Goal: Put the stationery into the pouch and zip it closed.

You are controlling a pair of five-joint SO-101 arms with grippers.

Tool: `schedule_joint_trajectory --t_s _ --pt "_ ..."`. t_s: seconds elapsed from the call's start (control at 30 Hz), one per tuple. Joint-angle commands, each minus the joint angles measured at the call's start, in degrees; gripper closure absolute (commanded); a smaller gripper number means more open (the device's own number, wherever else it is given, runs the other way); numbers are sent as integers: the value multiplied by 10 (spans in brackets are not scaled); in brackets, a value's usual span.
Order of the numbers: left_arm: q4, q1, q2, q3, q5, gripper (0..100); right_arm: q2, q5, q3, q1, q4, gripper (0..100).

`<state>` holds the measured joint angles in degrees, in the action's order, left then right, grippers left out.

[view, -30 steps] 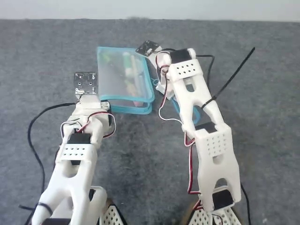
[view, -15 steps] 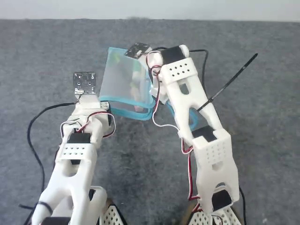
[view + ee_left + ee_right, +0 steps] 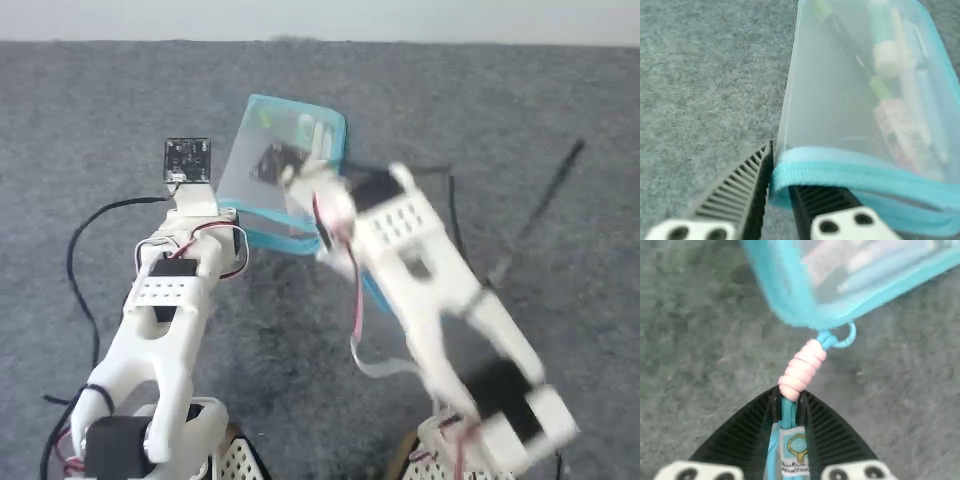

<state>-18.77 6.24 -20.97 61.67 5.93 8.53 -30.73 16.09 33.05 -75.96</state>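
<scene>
**Hazards**

1. Grip loss at the left pincer (image 3: 777, 170). Its jaws are clamped on a narrow strip of the pouch's teal edge (image 3: 840, 172) at one corner. A hard pull from the other arm could probably drag this strip out of the jaws.
2. Grip loss at the right pincer (image 3: 788, 397). Its jaws are closed on the teal pull cord (image 3: 802, 367), which hangs from the ring (image 3: 847, 337) at the pouch (image 3: 805, 285) corner. The cord is soft and rounded, so it may slide free under load, or the slider may jam if the pull runs off the zip line.
3. Spillage. The pouch (image 3: 245, 180) stands tilted, with its near edge raised off the desk (image 3: 100, 100). The stationery (image 3: 890, 100) lies loose inside against the mesh wall. Whether the zip is fully shut cannot be told. If a gap remains, the contents could shift toward it.

**Arm pose**

1. The left arm rises from the lower left of the high view. Its pincer (image 3: 222, 215) meets the pouch's near corner left of centre.
2. The right arm runs from the lower right diagonally toward the centre. Its wrist sits over the pouch's near right edge.
3. The pouch is farthest, in the upper centre, between the two wrists.
</scene>
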Motion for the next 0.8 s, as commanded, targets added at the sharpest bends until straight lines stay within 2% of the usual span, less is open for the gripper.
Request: schedule_joint_trajectory --t_s 0.0,0.2,0.5,0.6,0.77 --pt "10 -8 -6 -28 4 991 162 -8 113 30 17 991" --pt "10 -8 -5 -28 4 991 284 -10 149 59 -33 991" --pt "9 -16 -5 -27 -9 991 354 16 146 135 -72 991" --pt "9 -30 -9 -18 -11 991 350 16 146 131 -65 991" --pt "9 -31 -11 -16 -12 991 291 52 151 58 -6 988"
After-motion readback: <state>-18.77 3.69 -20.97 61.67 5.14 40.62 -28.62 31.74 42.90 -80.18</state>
